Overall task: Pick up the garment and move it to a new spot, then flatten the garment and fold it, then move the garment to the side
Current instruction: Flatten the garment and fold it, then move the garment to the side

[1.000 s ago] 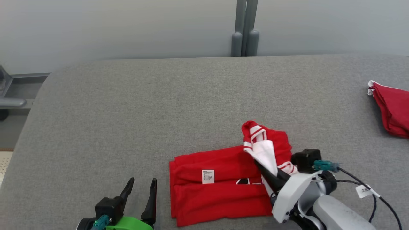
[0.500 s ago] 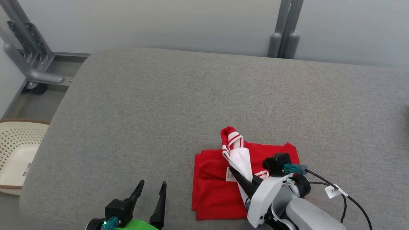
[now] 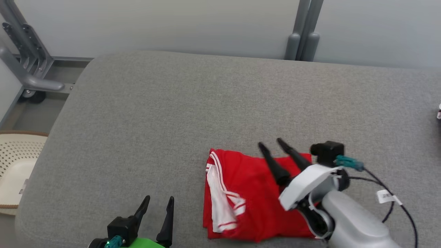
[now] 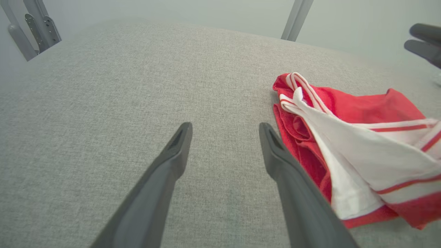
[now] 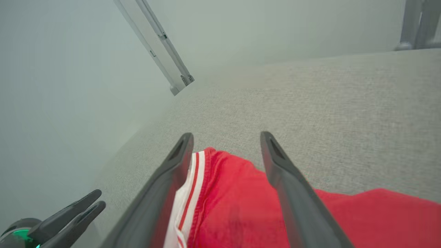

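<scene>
The garment [image 3: 251, 196] is red with white striped trim, folded into a rough rectangle on the grey padded table [image 3: 206, 103]. Its white side panel lies along its left edge. My right gripper [image 3: 272, 144] hovers open above the garment's far right part, fingers spread, holding nothing. In the right wrist view the garment [image 5: 241, 206] lies below and between the fingers [image 5: 179, 158]. My left gripper [image 3: 156, 201] stands open near the table's front edge, left of the garment. In the left wrist view the garment [image 4: 344, 137] lies just right of the gripper [image 4: 224, 129].
A cream perforated basket [image 3: 17, 165] stands on the floor off the table's left edge. Grey metal frame bars [image 3: 20, 62] are at the far left and a grey post [image 3: 303, 34] is behind the table. Open grey surface lies left of and beyond the garment.
My right gripper has let go of the white-trimmed fold, which now lies rumpled over the garment, and the gripper has risen and opened. The camera has shifted between frames.
</scene>
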